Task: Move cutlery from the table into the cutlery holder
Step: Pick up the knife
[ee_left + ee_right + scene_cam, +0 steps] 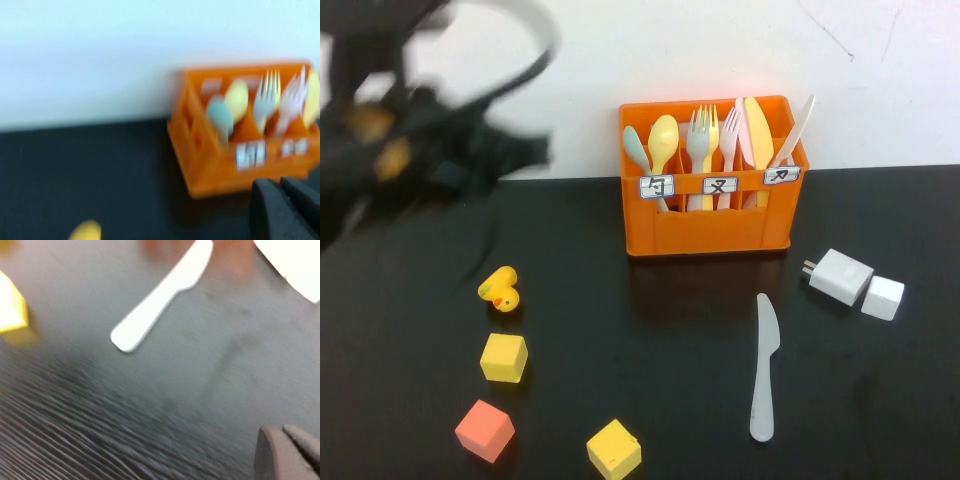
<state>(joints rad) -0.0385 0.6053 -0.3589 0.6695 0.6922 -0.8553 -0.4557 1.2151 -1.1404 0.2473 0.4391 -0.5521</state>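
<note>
Grey knife (763, 368) flat on open bench (650, 380), well before the orange cutlery holder (710, 225). Left hand (285, 210) raised at far-left edge; right hand (290, 450) low near the knife; both grips are shut and empty.

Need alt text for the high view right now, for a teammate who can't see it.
A pale grey plastic knife lies flat on the matte black table, in front of the orange three-compartment cutlery holder filled with pastel cutlery. The left tool hangs blurred at upper left; the right tool is out of view.
</note>
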